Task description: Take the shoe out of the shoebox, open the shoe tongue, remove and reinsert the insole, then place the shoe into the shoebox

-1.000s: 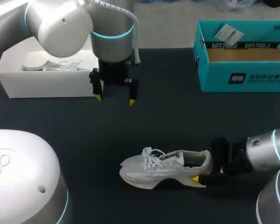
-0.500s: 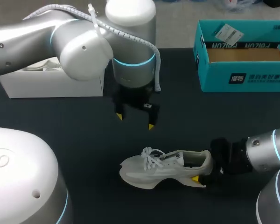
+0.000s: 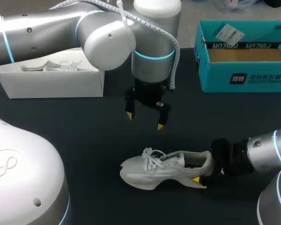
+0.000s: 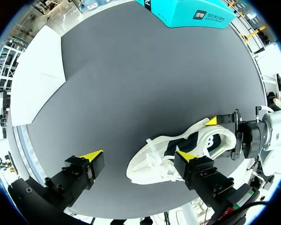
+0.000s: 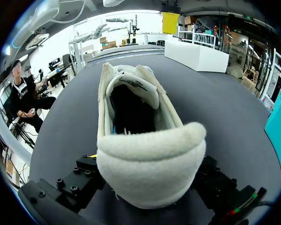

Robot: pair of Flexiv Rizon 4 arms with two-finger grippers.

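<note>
Right end effector [image 3: 203, 172] is clamping the shoe [image 3: 159, 169], likely light and squashy, by its heel [image 3: 207, 161]; left end effector [image 3: 144, 120] is hovering spread wide above the laces [image 3: 152, 157]

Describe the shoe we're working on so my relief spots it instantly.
On the dark table, look at the near middle, near the left end effector. The white shoe stands there, heel in the right end effector. Unlike the other shoe, it's outside the white box.
</note>
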